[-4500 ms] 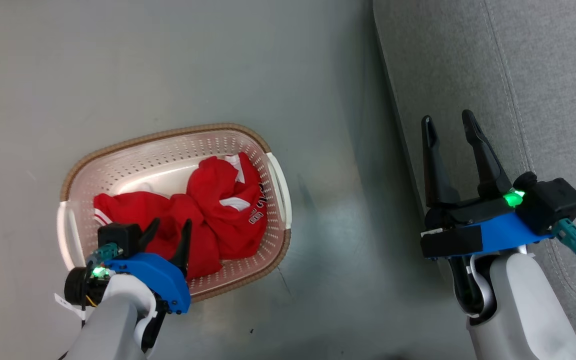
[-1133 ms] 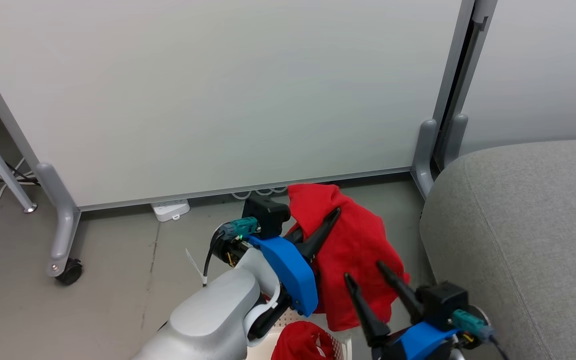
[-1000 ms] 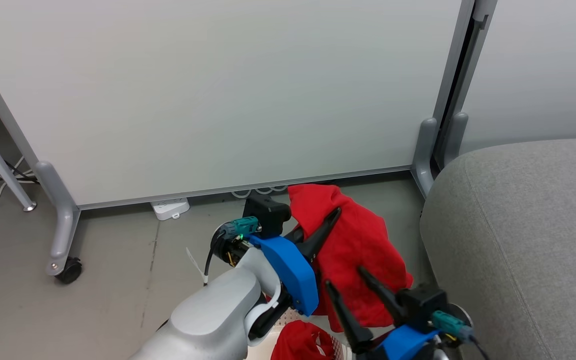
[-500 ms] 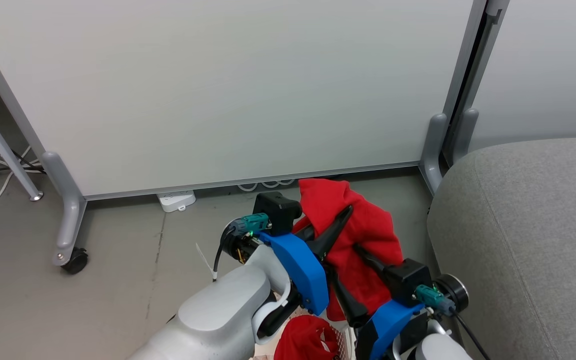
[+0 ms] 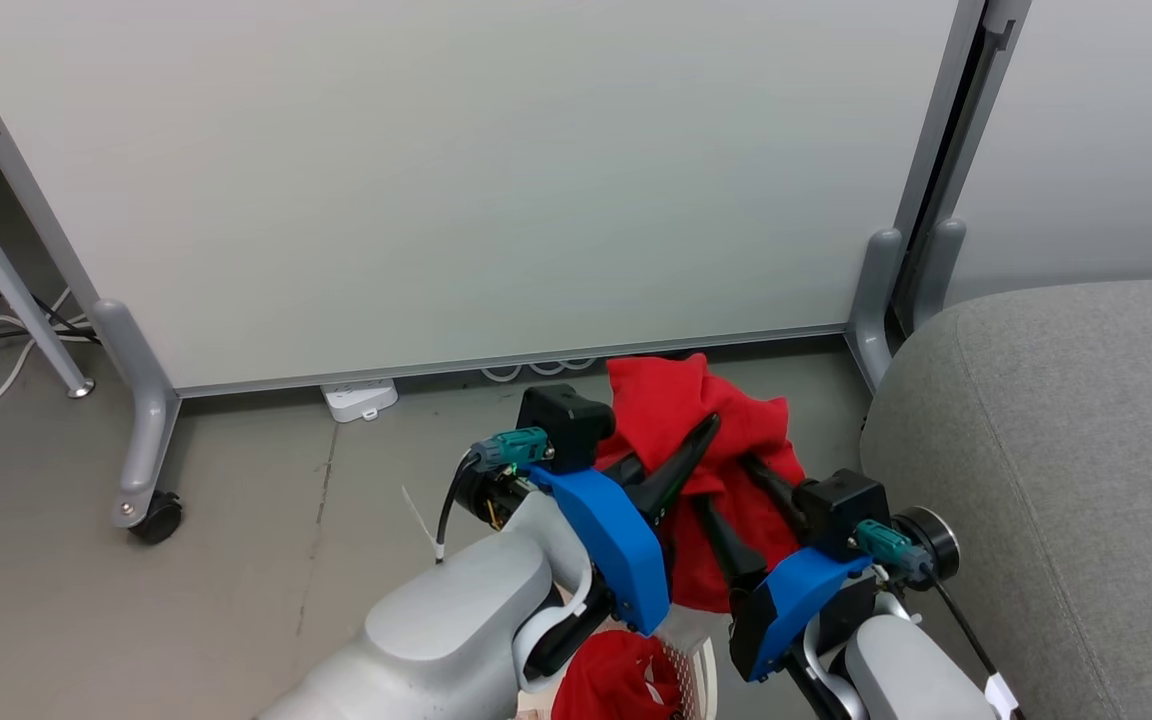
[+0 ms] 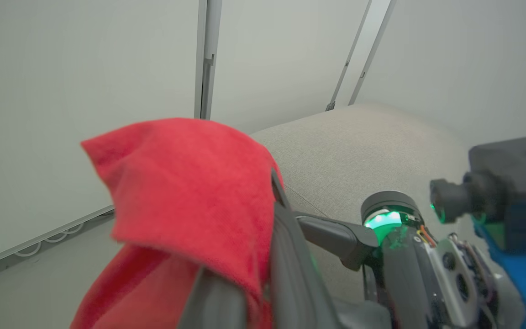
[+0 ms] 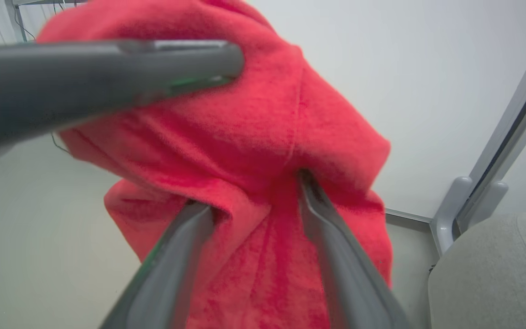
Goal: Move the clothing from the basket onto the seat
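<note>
Red garment (image 5: 731, 425) in L tool (image 5: 698, 442); R tool (image 5: 733, 487) wide in folds

We see soft, even, bright light with only faint shadows on the floor (image 5: 236, 560), our head view sharp, while both wrist views blur the close red garment (image 7: 254, 137) and dark fingers (image 7: 347, 278).
</note>
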{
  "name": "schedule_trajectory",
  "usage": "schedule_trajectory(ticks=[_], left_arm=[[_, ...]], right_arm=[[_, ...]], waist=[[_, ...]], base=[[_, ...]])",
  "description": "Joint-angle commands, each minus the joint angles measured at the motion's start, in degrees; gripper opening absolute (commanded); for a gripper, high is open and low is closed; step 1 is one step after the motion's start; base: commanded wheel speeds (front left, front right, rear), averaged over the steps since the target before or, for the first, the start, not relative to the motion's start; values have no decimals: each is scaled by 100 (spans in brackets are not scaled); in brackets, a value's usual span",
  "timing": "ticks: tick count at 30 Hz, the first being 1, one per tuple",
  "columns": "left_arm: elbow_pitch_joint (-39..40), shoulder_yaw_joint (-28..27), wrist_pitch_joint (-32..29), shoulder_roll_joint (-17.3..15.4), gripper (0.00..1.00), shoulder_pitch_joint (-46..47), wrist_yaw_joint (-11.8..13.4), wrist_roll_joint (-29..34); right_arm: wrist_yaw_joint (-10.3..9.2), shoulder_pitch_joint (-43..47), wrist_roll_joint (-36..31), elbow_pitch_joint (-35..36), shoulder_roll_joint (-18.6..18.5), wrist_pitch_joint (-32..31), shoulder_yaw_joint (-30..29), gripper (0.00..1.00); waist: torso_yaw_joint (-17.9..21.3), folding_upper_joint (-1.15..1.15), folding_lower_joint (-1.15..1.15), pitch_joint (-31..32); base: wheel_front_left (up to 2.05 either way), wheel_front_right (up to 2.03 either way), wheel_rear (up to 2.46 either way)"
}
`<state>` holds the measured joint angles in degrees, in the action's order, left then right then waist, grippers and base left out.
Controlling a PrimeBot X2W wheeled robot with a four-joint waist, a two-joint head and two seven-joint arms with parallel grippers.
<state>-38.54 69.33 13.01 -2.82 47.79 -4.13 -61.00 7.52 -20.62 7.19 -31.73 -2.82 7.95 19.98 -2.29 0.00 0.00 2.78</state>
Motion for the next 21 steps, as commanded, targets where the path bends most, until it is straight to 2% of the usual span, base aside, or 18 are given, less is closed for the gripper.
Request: schedule_trajectory(ticks=[1, 21], left_arm=[[16, 31, 40, -13, 0, 62, 28, -32], [-104, 202, 142, -13, 0, 149, 23, -240]], right_arm=[[-6, -97, 31, -50, -11, 41, -3, 0], [-6, -254, 379, -403, -11, 304, 283, 0]], waist=[[4, 0, 0, 3], [83, 0, 0, 3]], base=[[0, 0, 0], [0, 0, 0]])
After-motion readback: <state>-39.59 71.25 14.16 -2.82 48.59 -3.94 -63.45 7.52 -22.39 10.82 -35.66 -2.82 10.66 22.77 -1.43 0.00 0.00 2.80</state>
